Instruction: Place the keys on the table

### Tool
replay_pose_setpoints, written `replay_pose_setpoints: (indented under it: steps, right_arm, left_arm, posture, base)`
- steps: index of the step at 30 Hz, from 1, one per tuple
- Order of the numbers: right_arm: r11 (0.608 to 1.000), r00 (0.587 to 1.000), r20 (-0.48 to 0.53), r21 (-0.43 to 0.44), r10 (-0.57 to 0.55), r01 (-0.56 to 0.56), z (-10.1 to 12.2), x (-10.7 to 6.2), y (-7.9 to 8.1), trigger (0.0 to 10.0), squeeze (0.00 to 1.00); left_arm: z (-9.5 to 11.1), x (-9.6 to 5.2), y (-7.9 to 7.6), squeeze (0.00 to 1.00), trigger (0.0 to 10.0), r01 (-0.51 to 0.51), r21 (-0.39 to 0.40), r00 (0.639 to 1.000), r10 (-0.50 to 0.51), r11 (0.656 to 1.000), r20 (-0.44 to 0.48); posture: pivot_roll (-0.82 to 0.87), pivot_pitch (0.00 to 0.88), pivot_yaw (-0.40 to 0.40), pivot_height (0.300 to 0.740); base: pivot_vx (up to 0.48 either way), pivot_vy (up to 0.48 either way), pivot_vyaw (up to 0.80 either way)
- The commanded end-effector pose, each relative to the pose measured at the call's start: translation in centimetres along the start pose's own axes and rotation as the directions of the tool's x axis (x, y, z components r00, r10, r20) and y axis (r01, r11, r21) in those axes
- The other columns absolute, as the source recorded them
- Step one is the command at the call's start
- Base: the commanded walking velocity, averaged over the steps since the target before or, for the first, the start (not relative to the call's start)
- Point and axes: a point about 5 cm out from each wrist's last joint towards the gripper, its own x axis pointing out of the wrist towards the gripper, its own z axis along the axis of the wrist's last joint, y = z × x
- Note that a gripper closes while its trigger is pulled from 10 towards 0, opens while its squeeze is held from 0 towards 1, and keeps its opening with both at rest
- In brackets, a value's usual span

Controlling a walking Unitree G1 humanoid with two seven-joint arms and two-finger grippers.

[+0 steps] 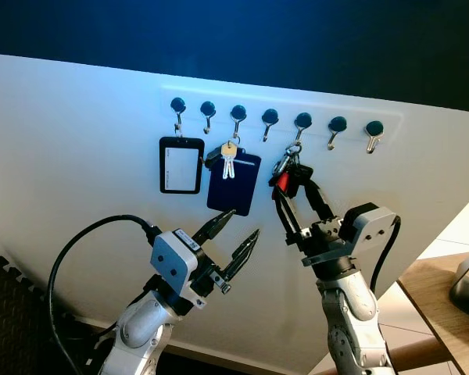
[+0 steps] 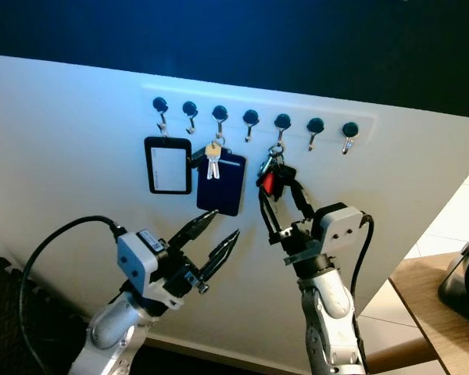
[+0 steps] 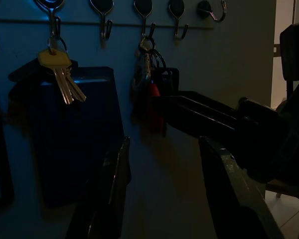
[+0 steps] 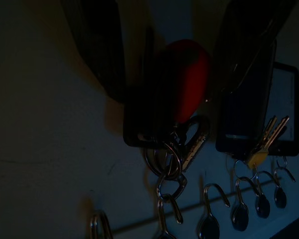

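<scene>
we're facing a white wall with a row of hooks point(image 1: 270, 119), and going left to right: first a black-framed badge holder point(image 1: 180, 165) hangs from the leftmost hook, then a dark blue card holder point(image 1: 234, 187) with a yellow-headed pair of keys point(image 1: 228, 160) on the third hook. below them our left gripper point(image 1: 236, 234) hovers clear of the wall, its fingers spread and holding nothing. further right is the bunch of keys point(image 1: 288, 172) with the red fob, hanging by its ring from the fifth hook, and here's the action: our right gripper point(image 1: 295, 199) is up at that bunch, its fingers spread either side of the black and red fobs, and we can't tell whether they touch yet. the last two hooks are bare, and at the far right edge we catch a corner of the wooden table point(image 1: 438, 305), low and well apart from the hooks. so by our reckoning we're early: nothing is lifted off yet, and the grasp, the unhooking, the carry and the set-down all remain.
</scene>
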Motion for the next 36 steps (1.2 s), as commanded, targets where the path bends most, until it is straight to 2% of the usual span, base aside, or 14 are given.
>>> replay_pose_setpoints:
  steps: [1, 2, 10, 11, 15, 16, 17, 21, 26, 32, 33, 34, 35, 36]
  right_arm:
    - [1.000, 0.999, -0.027, -0.010, -0.022, 0.021, -0.3, -0.4, -0.3, 1.4, 0.00]
    - [0.999, 0.999, -0.032, -0.020, -0.026, 0.026, -0.3, -0.4, -0.3, 10.0, 0.00]
    - [0.999, 0.998, -0.045, -0.032, -0.037, 0.035, -0.6, -0.8, -0.3, 10.0, 0.00]
    - [0.999, 0.998, -0.044, 0.001, -0.033, 0.033, -0.6, -1.2, -0.2, 0.0, 0.00]
    - [0.997, 0.995, -0.072, -0.024, -0.073, 0.071, -1.1, -2.1, -0.4, 0.0, 0.00]
    - [0.995, 0.992, -0.090, -0.048, -0.092, 0.088, -1.4, -2.5, -0.6, 1.6, 0.00]
    - [0.990, 0.984, -0.125, -0.075, -0.129, 0.121, -1.9, -3.6, -1.1, 10.0, 0.00]
    - [0.981, 0.971, -0.160, -0.105, -0.176, 0.160, -2.4, -5.1, -1.8, 10.0, 0.00]
    - [0.962, 0.933, -0.246, -0.149, -0.262, 0.230, -3.5, -7.7, -3.0, 10.0, 0.00]
    - [0.952, 0.904, -0.311, -0.181, -0.292, 0.245, -4.5, -9.2, -3.5, 10.0, 0.00]
    - [0.952, 0.901, -0.321, -0.184, -0.292, 0.243, -4.7, -9.4, -3.4, 10.0, 0.00]
    - [0.952, 0.899, -0.327, -0.184, -0.292, 0.242, -4.8, -9.5, -3.4, 10.0, 0.00]
    - [0.952, 0.897, -0.332, -0.186, -0.293, 0.242, -4.9, -9.6, -3.4, 10.0, 0.00]
    - [0.952, 0.896, -0.334, -0.185, -0.292, 0.242, -5.0, -9.6, -3.4, 10.0, 0.00]
  left_arm:
    - [-0.2, -0.2, -0.3, 0.00, 10.0, 0.014, 0.004, 1.000, -0.014, 1.000, -0.022]
    - [-0.2, -0.2, -0.3, 0.00, 10.0, 0.014, 0.005, 1.000, -0.014, 1.000, -0.023]
    - [-0.3, -0.4, -0.3, 0.00, 10.0, 0.016, 0.010, 0.999, -0.016, 1.000, -0.033]
    - [-0.3, -0.4, -0.3, 0.00, 10.0, 0.015, 0.011, 0.999, -0.015, 1.000, -0.036]
    - [-0.4, -0.4, -0.3, 0.00, 10.0, 0.016, 0.013, 0.999, -0.015, 1.000, -0.039]
    - [-0.4, -0.4, -0.3, 0.00, 10.0, 0.016, 0.014, 0.999, -0.015, 1.000, -0.040]
    - [-0.5, -0.5, -0.3, 0.00, 10.0, 0.014, 0.015, 0.999, -0.014, 1.000, -0.044]
    - [-0.6, -0.7, -0.2, 0.00, 10.0, 0.011, 0.018, 0.999, -0.010, 1.000, -0.053]
    - [-1.2, -1.4, 0.1, 0.00, 10.0, -0.009, 0.019, 0.996, 0.010, 1.000, -0.085]
    - [-1.3, -1.7, 0.3, 0.00, 10.0, -0.020, 0.018, 0.995, 0.022, 1.000, -0.093]
    - [-1.2, -1.7, 0.3, 0.35, 10.0, -0.023, 0.014, 0.996, 0.025, 1.000, -0.090]
    - [-1.2, -1.7, 0.3, 0.92, 10.0, -0.025, 0.014, 0.996, 0.026, 1.000, -0.089]
    - [-1.2, -1.7, 0.3, 0.92, 10.0, -0.025, 0.014, 0.996, 0.027, 1.000, -0.088]
    - [-1.2, -1.6, 0.3, 0.85, 4.7, -0.027, 0.017, 0.996, 0.028, 0.999, -0.088]
  posture:
    - [0.12, 0.084, -0.057, 0.740]
    - [0.12, 0.084, -0.056, 0.740]
    - [0.12, 0.083, -0.057, 0.740]
    - [0.12, 0.083, -0.057, 0.740]
    - [0.12, 0.081, -0.057, 0.740]
    - [0.12, 0.081, -0.059, 0.740]
    - [0.12, 0.080, -0.060, 0.740]
    - [0.12, 0.083, -0.061, 0.740]
    - [0.12, 0.086, -0.058, 0.740]
    - [0.12, 0.087, -0.058, 0.740]
    - [0.12, 0.087, -0.059, 0.740]
    - [0.12, 0.087, -0.059, 0.740]
    - [0.12, 0.087, -0.059, 0.740]
    - [0.12, 0.087, -0.059, 0.740]
  base:
    - [0.000, 0.000, 0.00]
    - [0.000, 0.000, 0.00]
    - [0.000, 0.000, 0.00]
    - [0.000, 0.000, 0.00]
    - [0.000, 0.000, 0.00]
    - [0.000, 0.000, 0.00]
    - [0.000, 0.000, 0.00]
    - [0.000, 0.000, 0.00]
    - [0.000, 0.000, 0.00]
    - [0.000, 0.000, 0.00]
    - [0.000, 0.000, 0.00]
    - [0.000, 0.000, 0.00]
    - [0.000, 0.000, 0.00]
    - [0.000, 0.000, 0.00]
